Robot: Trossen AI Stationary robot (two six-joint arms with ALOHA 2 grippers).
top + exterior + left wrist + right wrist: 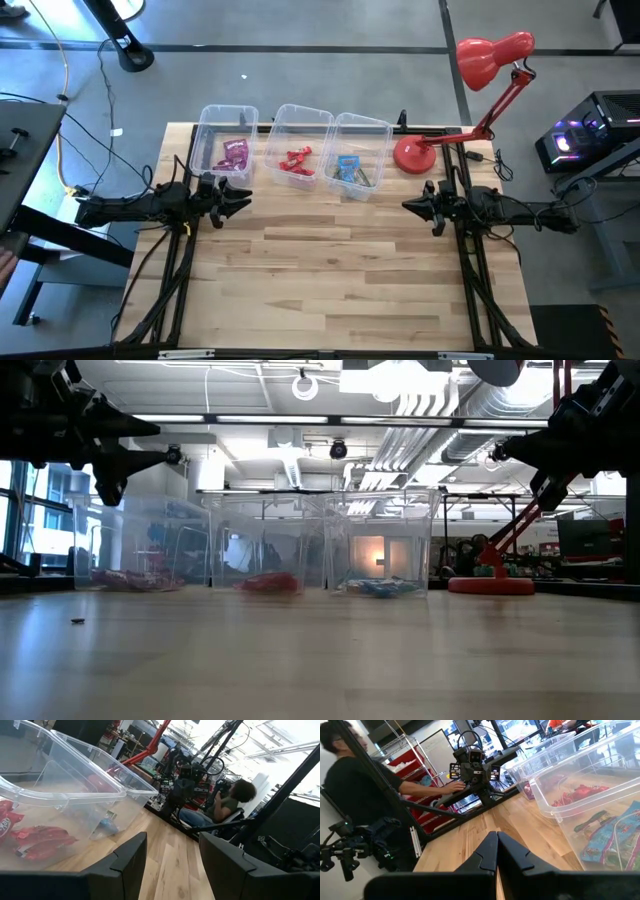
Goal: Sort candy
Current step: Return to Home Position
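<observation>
Three clear bins stand in a row at the table's far side. The left bin (227,140) holds magenta-pink packets (233,154), the middle bin (299,143) holds red pieces (296,161), the right bin (360,154) holds blue-green packets (351,170). My left gripper (243,198) hovers above the table just near of the left bin, open and empty (170,857). My right gripper (408,204) hovers right of the bins, near the lamp base, shut and empty (497,851). Both are raised off the table in the low view.
A red desk lamp stands with its base (413,154) at the table's far right, right of the bins. The bare wooden tabletop (330,280) stretches toward the near edge. A small dark speck (77,621) lies on the table. People sit beyond the table in the wrist views.
</observation>
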